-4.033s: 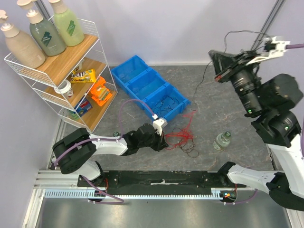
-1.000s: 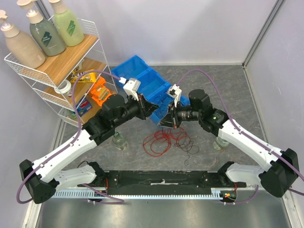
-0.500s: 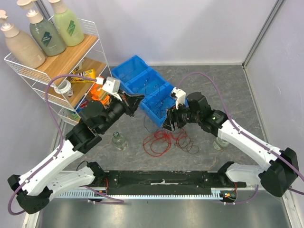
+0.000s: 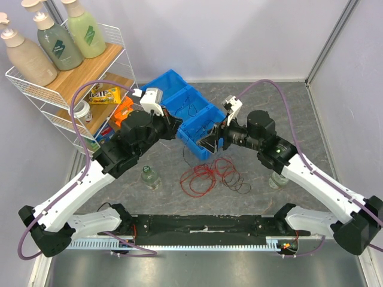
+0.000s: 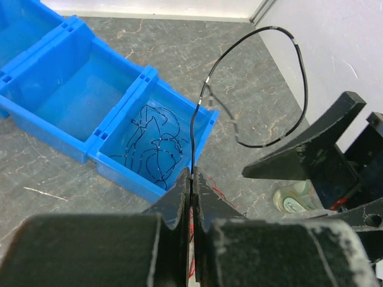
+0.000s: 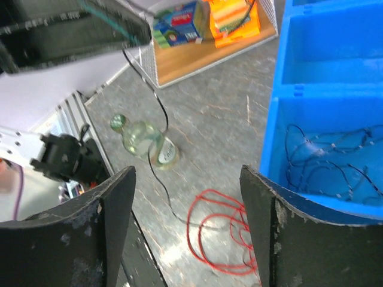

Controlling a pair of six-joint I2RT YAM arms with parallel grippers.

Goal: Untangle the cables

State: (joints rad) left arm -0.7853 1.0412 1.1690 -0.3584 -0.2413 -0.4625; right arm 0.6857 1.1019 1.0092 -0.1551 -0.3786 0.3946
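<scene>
The cables lie as red loops (image 4: 200,177) with thin black loops (image 4: 237,179) beside them on the table, in front of the blue bin. My left gripper (image 4: 179,129) hangs above the bin's near corner, shut on one black cable (image 5: 206,88). That cable curves up in a wide loop past the tips (image 5: 191,177), and it also hangs down toward the red loops (image 6: 218,234). My right gripper (image 4: 210,141) faces the left one from a short distance. It stands open (image 6: 188,188) above the table with nothing between its fingers (image 6: 114,206).
A blue three-part bin (image 4: 166,89) stands at the back, with black wires (image 5: 157,143) in its near compartment. One small glass bottle (image 4: 149,177) lies left of the cables, another (image 4: 276,177) right. A wire shelf (image 4: 72,81) with bottles and packets stands at the far left.
My right gripper has opened and let go, after moving down and left toward the bin. My left gripper stays shut on the black cable, having swung left and then back toward the bin.
</scene>
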